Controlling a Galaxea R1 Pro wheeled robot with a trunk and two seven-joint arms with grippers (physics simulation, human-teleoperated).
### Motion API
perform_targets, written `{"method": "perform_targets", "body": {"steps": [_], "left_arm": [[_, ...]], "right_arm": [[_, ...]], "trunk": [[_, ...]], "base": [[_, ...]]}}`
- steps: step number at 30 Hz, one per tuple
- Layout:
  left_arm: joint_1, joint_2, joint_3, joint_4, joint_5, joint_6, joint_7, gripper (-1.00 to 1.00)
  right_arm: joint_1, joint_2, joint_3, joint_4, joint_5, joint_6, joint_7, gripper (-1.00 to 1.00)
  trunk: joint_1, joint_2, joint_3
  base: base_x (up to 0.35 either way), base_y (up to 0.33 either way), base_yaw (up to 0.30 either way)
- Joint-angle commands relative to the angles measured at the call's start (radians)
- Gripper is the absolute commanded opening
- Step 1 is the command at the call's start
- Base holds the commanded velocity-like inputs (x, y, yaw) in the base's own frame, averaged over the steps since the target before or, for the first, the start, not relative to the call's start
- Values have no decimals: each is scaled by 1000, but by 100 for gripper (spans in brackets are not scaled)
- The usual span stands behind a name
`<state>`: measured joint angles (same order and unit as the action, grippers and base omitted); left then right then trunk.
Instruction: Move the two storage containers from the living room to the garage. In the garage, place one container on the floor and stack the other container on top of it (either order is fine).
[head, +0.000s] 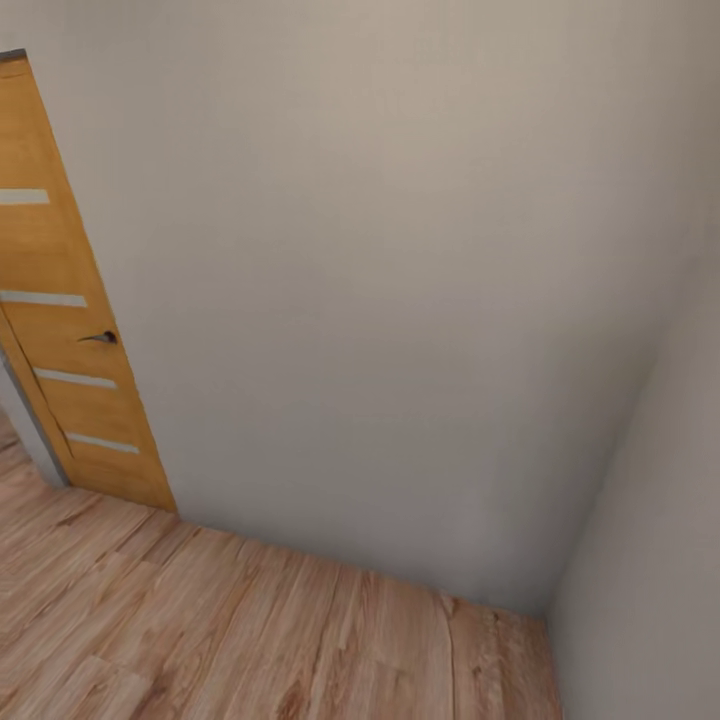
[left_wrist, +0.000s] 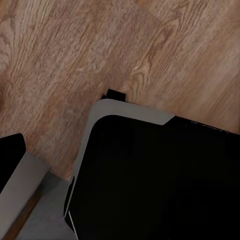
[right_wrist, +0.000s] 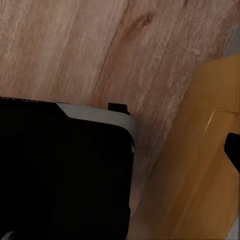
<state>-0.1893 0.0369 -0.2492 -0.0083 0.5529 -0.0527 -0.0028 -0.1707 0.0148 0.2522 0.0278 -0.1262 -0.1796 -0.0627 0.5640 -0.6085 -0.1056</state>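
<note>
One wooden door with four pale stripes stands at the left of the head view, beside two plain walls meeting in a corner, over the light plank floor. The left wrist view gives one dark robot body above planks. The right wrist view gives the same body and one orange door panel. I cannot tell the state of either pincer, nor where the containers are.

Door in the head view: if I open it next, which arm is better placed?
Probably the left. The door and its handle stand at the head view's left edge, on the left arm's side. Bare wall lies ahead and to the right.
</note>
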Motion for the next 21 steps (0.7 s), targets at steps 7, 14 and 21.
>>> {"method": "perform_targets", "body": {"steps": [7, 14, 21], "left_arm": [[-1, 0, -8, 1, 8, -3, 0, 100], [-1, 0, -8, 1, 8, -3, 0, 100], [-1, 0, -8, 1, 8, -3, 0, 100]], "right_arm": [[-2, 1, 9, 3, -10, -6, -2, 100], [-1, 1, 9, 3, -10, -6, -2, 100], [-1, 1, 9, 3, -10, -6, -2, 100]], "trunk": [[1, -1, -2], [1, -1, -2], [1, -1, -2]], "base": [[99, 0, 268], [4, 0, 268], [46, 0, 268]]}}
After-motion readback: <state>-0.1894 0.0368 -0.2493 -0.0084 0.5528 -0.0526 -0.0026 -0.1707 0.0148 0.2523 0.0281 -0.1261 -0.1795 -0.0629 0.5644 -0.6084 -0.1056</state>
